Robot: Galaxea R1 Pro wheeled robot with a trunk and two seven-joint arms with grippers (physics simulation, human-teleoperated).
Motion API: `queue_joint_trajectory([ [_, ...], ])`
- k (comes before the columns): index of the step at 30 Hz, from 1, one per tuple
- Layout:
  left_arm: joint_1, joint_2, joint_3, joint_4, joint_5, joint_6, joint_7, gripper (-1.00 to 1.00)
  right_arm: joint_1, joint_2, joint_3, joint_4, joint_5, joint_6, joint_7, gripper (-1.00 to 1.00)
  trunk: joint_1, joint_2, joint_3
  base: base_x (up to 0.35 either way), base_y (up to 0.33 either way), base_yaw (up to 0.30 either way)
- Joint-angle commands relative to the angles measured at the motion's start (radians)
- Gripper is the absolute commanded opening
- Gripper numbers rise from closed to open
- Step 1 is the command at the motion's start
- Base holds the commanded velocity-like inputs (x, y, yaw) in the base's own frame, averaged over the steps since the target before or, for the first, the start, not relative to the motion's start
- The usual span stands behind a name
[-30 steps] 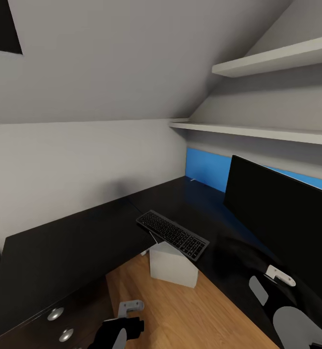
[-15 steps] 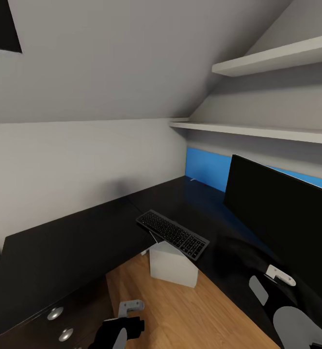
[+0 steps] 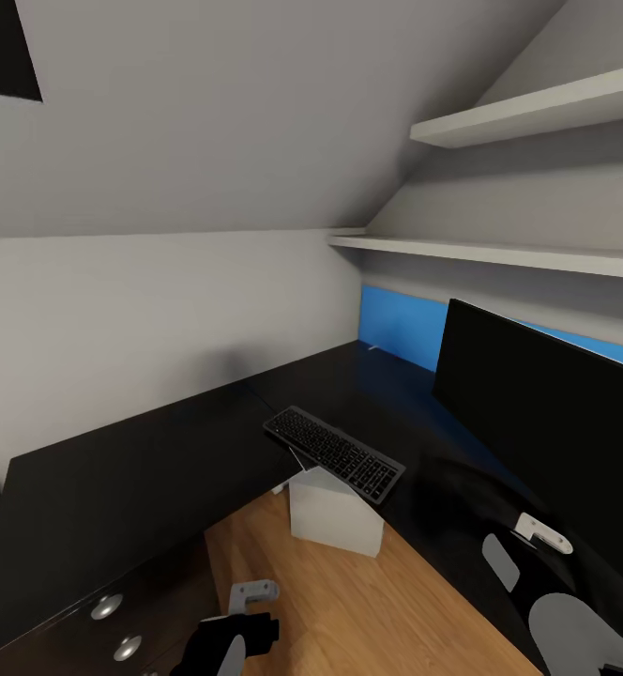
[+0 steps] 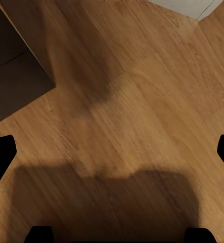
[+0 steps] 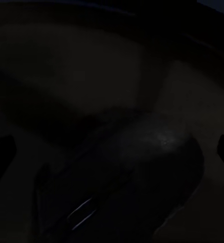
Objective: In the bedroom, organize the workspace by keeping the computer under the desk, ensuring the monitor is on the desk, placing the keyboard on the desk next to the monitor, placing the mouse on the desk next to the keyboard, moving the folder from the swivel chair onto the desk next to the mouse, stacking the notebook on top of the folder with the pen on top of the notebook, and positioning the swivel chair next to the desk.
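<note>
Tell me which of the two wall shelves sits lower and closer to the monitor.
The lower white shelf, running just above the blue back panel and the monitor. The upper shelf hangs higher, under the sloped ceiling.

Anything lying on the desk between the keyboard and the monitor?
Nothing visible does. The desk shows bare black surface between the keyboard and the monitor; the darker patch by the monitor's foot is too dim to read.

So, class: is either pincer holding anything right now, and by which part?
Nothing is held. The left pincer is open over wooden floor; the right pincer is open above a dark rounded shape, probably the mouse.
</note>
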Motion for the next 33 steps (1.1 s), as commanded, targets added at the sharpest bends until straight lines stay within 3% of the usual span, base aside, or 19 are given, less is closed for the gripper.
queue_joint_trajectory([
  [1, -0.001, 0.000, -0.002, -0.001, 0.011, 0.003, 0.009, 1.00, 0.000, 0.000, 0.000, -0.002, -0.005, 0.005, -0.004, 1.00, 0.000, -0.001, -0.001, 0.000, 0.000, 0.000],
  [26, -0.001, 0.000, -0.002, 0.002, 0.011, 0.003, 0.014, 1.00, 0.000, 0.000, 0.000, 0.002, -0.004, 0.007, -0.019, 1.00, 0.000, -0.001, -0.001, 0.000, 0.000, 0.000],
  [33, -0.001, 0.000, -0.002, 0.002, 0.011, 0.003, 0.015, 1.00, 0.000, 0.000, 0.000, 0.002, -0.005, 0.007, -0.019, 1.00, 0.012, -0.022, -0.011, 0.000, 0.000, 0.000],
])
